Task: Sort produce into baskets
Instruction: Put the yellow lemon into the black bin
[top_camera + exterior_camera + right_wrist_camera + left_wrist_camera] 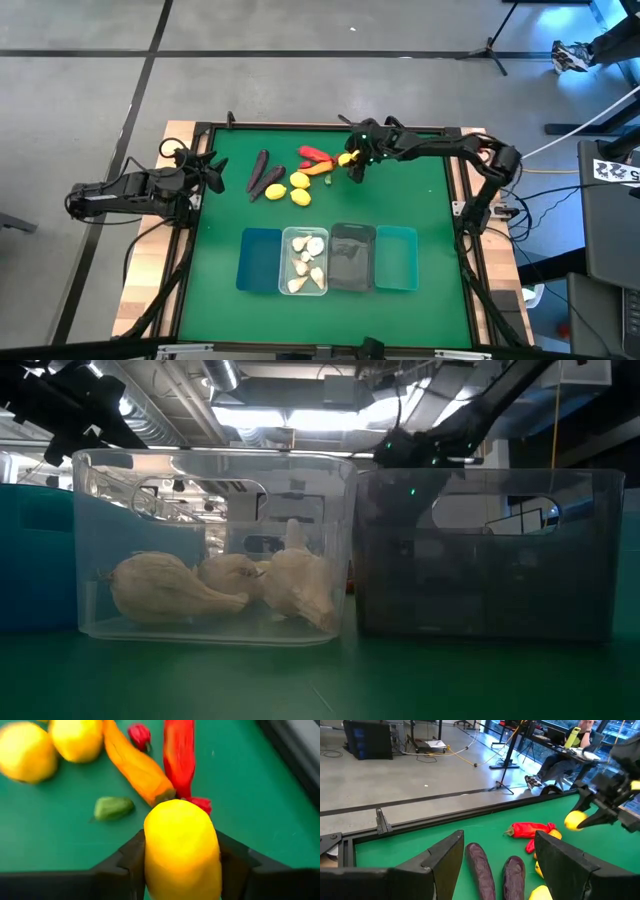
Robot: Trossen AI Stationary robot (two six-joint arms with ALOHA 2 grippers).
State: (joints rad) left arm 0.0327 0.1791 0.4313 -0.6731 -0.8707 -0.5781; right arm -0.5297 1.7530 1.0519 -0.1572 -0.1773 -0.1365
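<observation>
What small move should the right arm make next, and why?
Probably lift and carry toward the baskets: the right gripper is shut on a lemon, held above the mat. Garlic bulbs fill the clear basket, so an empty one, perhaps the teal basket.

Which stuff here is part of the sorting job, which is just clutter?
Job: lemon in right gripper; lemons, purple pieces, peppers, garlic in clear bin; blue, grey, teal bins.
Clutter: tripod, cables on floor.
</observation>
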